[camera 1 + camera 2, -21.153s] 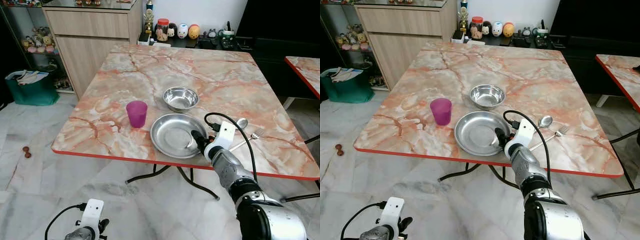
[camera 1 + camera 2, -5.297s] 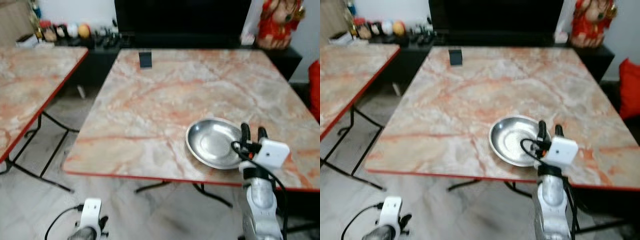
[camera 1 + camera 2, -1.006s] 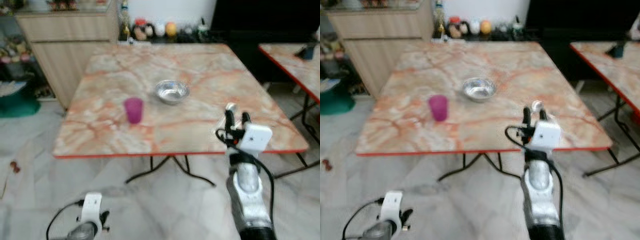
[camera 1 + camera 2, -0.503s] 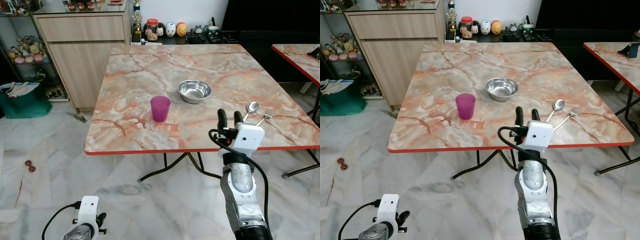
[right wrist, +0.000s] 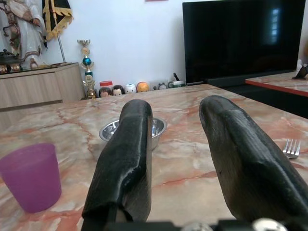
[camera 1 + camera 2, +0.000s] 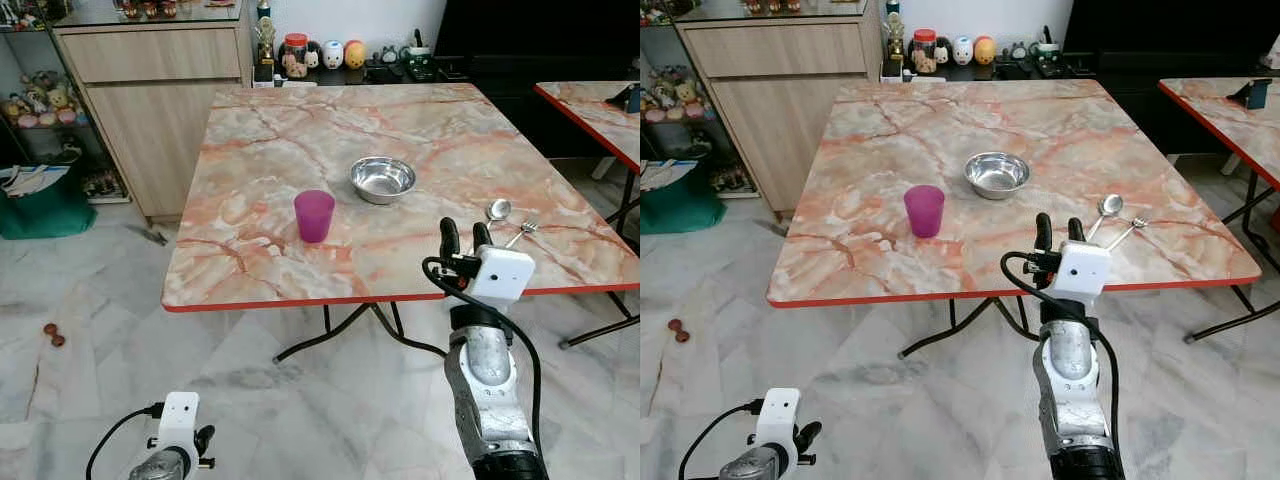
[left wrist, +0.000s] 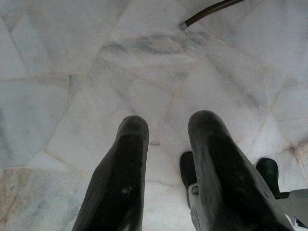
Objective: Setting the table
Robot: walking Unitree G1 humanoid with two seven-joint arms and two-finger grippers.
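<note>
**Right gripper raised at the table's near edge, fingers apart**

Raised in front of the near red edge of the marble table (image 6: 300,120), the right gripper (image 6: 462,238) was seen with its two black fingers (image 5: 126,159) spread apart and nothing held between them. It was pointed upward and toward the tabletop, well above the things laid there.

On the table, a purple cup (image 6: 314,215) was stood upright toward the near left part. A steel bowl (image 6: 383,178) was placed farther back and to the right of the cup, well apart from it. A spoon (image 6: 497,210) and a fork (image 6: 520,233) were laid side by side near the right edge, just beyond the right gripper; whether the two touched could not be made out.

The left gripper (image 7: 166,163) was held high above the marble floor (image 6: 90,330), its fingers parted and nothing between them.

A wooden cabinet (image 6: 160,80) was stood behind the table's left corner, and small figurines (image 6: 325,52) were lined on a low shelf by the wall. A green bag (image 6: 40,205) was set on the floor at the left. The corner of a second table (image 6: 590,105) was seen at the right.
</note>
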